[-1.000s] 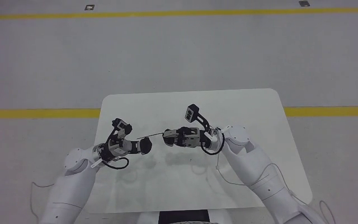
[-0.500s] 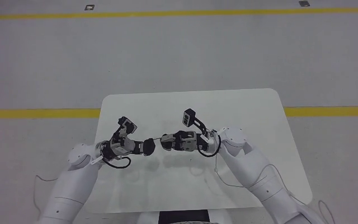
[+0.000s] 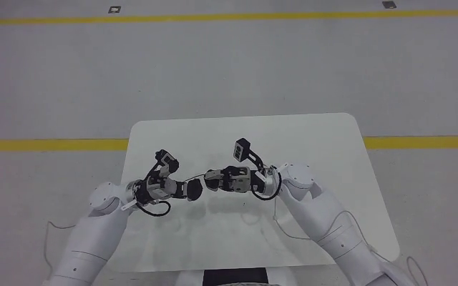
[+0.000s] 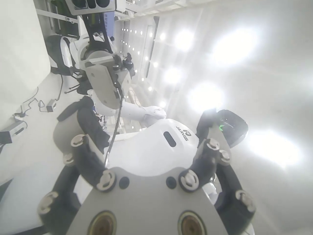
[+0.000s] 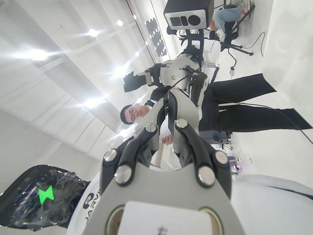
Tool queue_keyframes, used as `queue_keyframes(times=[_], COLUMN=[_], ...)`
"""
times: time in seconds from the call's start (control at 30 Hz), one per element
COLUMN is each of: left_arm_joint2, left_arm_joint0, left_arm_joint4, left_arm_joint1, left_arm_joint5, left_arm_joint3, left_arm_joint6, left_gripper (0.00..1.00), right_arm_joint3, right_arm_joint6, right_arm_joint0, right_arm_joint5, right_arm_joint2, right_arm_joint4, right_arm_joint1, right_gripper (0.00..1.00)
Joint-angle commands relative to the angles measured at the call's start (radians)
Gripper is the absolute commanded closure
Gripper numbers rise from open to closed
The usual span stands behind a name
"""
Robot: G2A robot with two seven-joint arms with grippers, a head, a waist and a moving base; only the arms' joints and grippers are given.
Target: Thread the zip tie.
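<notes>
Nose to nose above the middle of the white table (image 3: pixel 315 143): left pincer (image 3: pixel 189 188) and right pincer (image 3: pixel 213 179), nearly touching. Clamped shut in the right pincer: a thin black zip tie (image 4: pixel 114 128), off the table, stretched across toward the left pincer. Spread wide open on the left, with the tie's free end just beside the inner face of one finger (image 4: pixel 85 128). Cannot tell whether touching it.

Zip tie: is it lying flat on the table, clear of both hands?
No, the zip tie is up in the air, held by the right hand.
</notes>
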Motion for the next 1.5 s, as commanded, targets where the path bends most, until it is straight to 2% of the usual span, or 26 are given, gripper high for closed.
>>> queue_keyframes(times=[0.0, 0.37, 0.6, 0.63, 0.7, 0.77, 0.8, 1.17, 1.37, 1.47], left_arm_joint2=[-0.001, 0.000, 0.011, 0.014, 0.017, 0.020, 0.022, 0.032, 0.038, 0.040], left_arm_joint0=[0.001, 0.001, -0.004, -0.006, -0.007, -0.008, -0.008, -0.010, -0.009, -0.009], left_arm_joint4=[0.014, 0.023, 0.019, 0.018, 0.017, 0.021, 0.023, 0.038, 0.039, 0.037], left_arm_joint1=[0.002, 0.009, 0.011, 0.011, 0.011, 0.011, 0.012, 0.017, 0.020, 0.021], left_arm_joint5=[-0.006, -0.023, -0.032, -0.034, -0.036, -0.038, -0.038, -0.036, -0.034, -0.033], left_arm_joint3=[-0.001, 0.012, 0.017, 0.017, 0.018, 0.019, 0.020, 0.023, 0.027, 0.027], left_arm_joint6=[-0.006, -0.009, -0.003, -0.002, -0.001, 0.002, 0.003, 0.012, 0.011, 0.010], left_gripper=[0.00, 0.00, 0.00, 0.02, 0.22, 0.47, 0.53, 0.69, 0.71, 0.75], right_arm_joint3=[-0.003, -0.014, -0.008, -0.004, 0.003, 0.010, 0.012, 0.011, 0.005, 0.004], right_arm_joint6=[-0.001, 0.013, 0.032, 0.032, 0.030, 0.027, 0.027, 0.014, 0.020, 0.032], right_arm_joint0=[-0.003, -0.015, -0.007, -0.004, 0.001, 0.006, 0.008, 0.017, 0.017, 0.021], right_arm_joint5=[0.001, 0.002, 0.007, 0.005, 0.002, -0.002, -0.002, -0.002, -0.002, 0.001], right_arm_joint2=[0.004, 0.020, -0.013, -0.021, -0.031, -0.038, -0.040, -0.044, -0.036, -0.036], right_arm_joint4=[0.001, 0.010, 0.024, 0.026, 0.029, 0.031, 0.031, 0.004, -0.011, -0.025], right_arm_joint1=[0.002, 0.012, 0.008, 0.006, 0.004, 0.002, 0.002, 0.006, 0.012, 0.015], right_gripper=[1.00, 1.00, 1.00, 1.00, 1.00, 1.00, 1.00, 1.00, 1.00, 1.00])
